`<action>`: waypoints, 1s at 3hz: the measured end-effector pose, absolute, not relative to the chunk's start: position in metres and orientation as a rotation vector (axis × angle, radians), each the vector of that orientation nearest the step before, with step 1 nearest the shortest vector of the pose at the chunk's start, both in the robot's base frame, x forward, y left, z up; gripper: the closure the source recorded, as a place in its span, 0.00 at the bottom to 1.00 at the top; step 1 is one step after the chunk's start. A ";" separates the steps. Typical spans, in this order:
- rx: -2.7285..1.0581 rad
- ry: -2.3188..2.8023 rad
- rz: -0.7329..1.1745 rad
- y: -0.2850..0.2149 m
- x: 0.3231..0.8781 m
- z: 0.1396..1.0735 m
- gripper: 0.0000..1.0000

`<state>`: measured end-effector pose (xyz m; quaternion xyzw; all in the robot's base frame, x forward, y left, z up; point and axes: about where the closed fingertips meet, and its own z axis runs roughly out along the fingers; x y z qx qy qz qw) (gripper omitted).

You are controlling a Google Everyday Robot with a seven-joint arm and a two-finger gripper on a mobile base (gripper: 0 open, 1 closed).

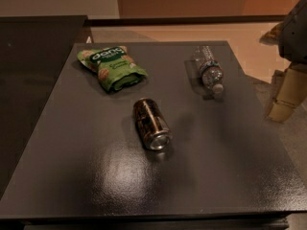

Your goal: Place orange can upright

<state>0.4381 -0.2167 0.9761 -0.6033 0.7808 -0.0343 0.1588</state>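
The small aluminium orange can (152,123), coppery brown with black markings and a shiny silver end, lies on its side near the middle of the dark grey table (86,176), so it is not yet upright. Its long axis runs from the far side of the table toward the near side, slanting a little to the right, and the silver end faces the near edge. The gripper (284,97), beige and hanging from a pale grey arm at the right border of the camera view, sits beyond the table's right edge, well apart from the can and touching nothing. It is spread fully open, and it carries nothing that I can see. From the gripper the can lies to the left and slightly nearer the front, with bare tabletop between them. I judge that the approach must cross that stretch and meet the can across its round body, not along its length. Past the can, a clear plastic water bottle (208,72) with a white cap lies on its side toward the far right, nearer the gripper than the can is; how full it is cannot be told. A green crinkled snack bag (112,67) lies flat toward the far left, apart from both.
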 end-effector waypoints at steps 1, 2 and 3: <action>-1.725 2.232 -0.098 -0.217 0.438 0.976 0.00; -1.735 2.216 -0.081 -0.215 0.439 0.978 0.00; -1.834 2.130 -0.060 -0.199 0.448 0.975 0.00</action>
